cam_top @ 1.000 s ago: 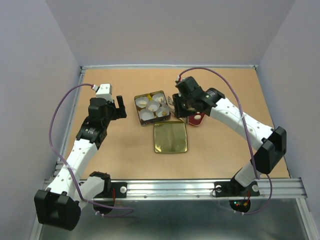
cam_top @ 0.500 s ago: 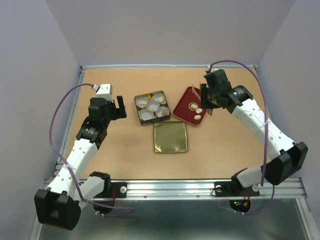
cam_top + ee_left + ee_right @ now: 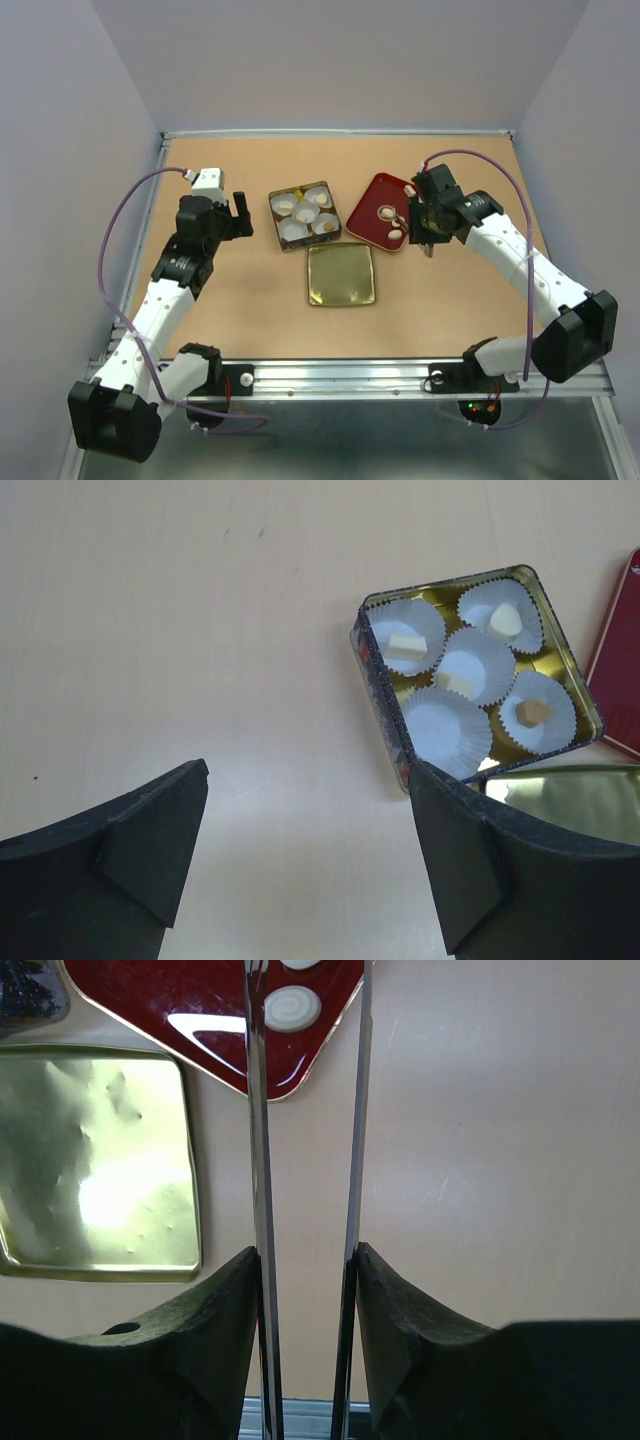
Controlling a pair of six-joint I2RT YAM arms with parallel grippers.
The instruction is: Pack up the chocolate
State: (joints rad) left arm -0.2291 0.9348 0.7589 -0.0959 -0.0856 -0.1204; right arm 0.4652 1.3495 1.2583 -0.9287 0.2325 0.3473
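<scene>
Several pieces of chocolate, white (image 3: 406, 646) and one tan (image 3: 533, 712), lie in paper cups in the open gold box (image 3: 385, 705); one cup (image 3: 447, 730) holds nothing. More white chocolate (image 3: 388, 212) rests on the red tray (image 3: 365, 208). My right gripper (image 3: 425, 228) is shut on metal tongs (image 3: 258, 1160), whose blades stand apart and reach over the tray's corner. A swirled white chocolate (image 3: 292, 1008) lies between the blade tips. My left gripper (image 3: 305, 830) hangs open over bare table, left of the box (image 3: 271, 205).
The gold lid (image 3: 341, 275) lies flat in front of the box, also showing in the right wrist view as the gold lid (image 3: 95, 1160). Purple walls close in the table on three sides. A metal rail runs along the near edge.
The right arm swung with the tongs from between box and tray to the tray's right side, then came nearer to its near right corner. The left arm stayed still.
</scene>
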